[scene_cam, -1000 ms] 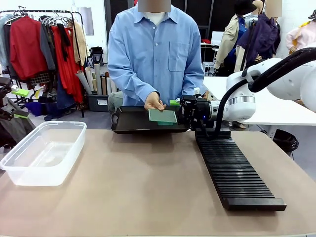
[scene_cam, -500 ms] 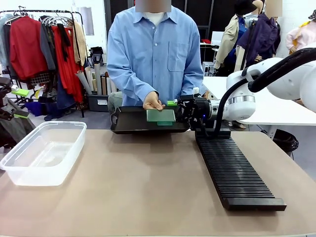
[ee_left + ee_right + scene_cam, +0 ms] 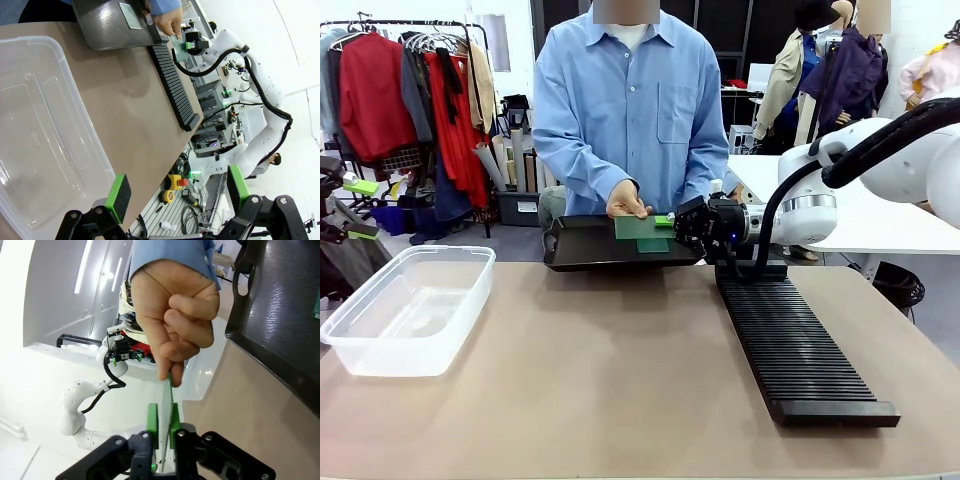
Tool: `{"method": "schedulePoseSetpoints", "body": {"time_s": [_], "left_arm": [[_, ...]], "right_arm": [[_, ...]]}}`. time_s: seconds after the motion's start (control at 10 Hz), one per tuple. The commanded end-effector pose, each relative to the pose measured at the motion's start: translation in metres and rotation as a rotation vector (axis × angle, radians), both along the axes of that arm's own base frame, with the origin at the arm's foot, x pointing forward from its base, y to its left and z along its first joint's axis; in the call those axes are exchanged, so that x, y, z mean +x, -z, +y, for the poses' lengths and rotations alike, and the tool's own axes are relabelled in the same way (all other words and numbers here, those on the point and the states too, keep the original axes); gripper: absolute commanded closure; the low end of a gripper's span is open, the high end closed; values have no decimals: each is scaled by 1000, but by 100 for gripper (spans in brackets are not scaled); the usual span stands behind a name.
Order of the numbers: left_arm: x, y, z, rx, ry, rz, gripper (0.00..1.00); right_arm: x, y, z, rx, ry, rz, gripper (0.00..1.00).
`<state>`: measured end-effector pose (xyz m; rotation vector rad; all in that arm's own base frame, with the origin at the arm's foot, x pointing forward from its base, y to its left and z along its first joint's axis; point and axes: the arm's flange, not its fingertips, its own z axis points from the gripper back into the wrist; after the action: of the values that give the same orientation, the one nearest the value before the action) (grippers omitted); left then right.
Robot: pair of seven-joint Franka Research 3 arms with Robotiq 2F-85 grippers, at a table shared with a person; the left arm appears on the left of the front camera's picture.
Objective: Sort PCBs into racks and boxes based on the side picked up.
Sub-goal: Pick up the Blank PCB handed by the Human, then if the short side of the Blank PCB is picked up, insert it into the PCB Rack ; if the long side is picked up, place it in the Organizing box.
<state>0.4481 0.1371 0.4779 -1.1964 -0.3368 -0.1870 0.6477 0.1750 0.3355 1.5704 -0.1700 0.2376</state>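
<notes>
**PCB gripped from both ends just off the rack**

PCB (image 3: pixel 642 228) hangs in the air just past the far end of the rack (image 3: pixel 790 345), over the black tray (image 3: pixel 582 245) that sits against that end. The person's hand (image 3: pixel 627 203) pinches one edge. The robot's right hand (image 3: pixel 670 224) is narrowed onto the opposite edge, its green pads (image 3: pixel 152 422) against both faces as far as I can see. The robot's left hand (image 3: pixel 177 192) is spread wide and holds nothing, above the clear box (image 3: pixel 440 251), well apart from the rack across the surface (image 3: pixel 620 400).

My worry is the two holders at once. If the arm draws away before the person lets go, the thin board could bend or skid out of the pads, which bite only a strip of its edge. Held that shallowly it might also swing, and a tilted board would likely catch on the rack's ridges instead of dropping into a slot. I cannot tell which face is being taken, so a wrong destination is possible too.
</notes>
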Motion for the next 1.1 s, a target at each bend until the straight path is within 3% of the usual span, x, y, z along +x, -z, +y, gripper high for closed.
{"method": "schedulePoseSetpoints", "body": {"time_s": [0.0, 0.3, 0.4, 0.5, 1.0], "left_arm": [[-1, -1, 0, 4, 5, 0, 0], [-1, -1, 0, 4, 5, 0, 0], [-1, -1, 0, 4, 5, 0, 0], [-1, -1, 0, 4, 5, 0, 0], [-1, -1, 0, 4, 5, 0, 0]], "right_arm": [[8, -6, 3, -57, -27, 20, 100], [6, -7, 7, -63, -55, 36, 100], [4, -5, 10, -129, -38, 75, 100], [0, -2, 1, -47, -30, 17, 100], [0, -2, 1, -47, -30, 17, 100]]}}
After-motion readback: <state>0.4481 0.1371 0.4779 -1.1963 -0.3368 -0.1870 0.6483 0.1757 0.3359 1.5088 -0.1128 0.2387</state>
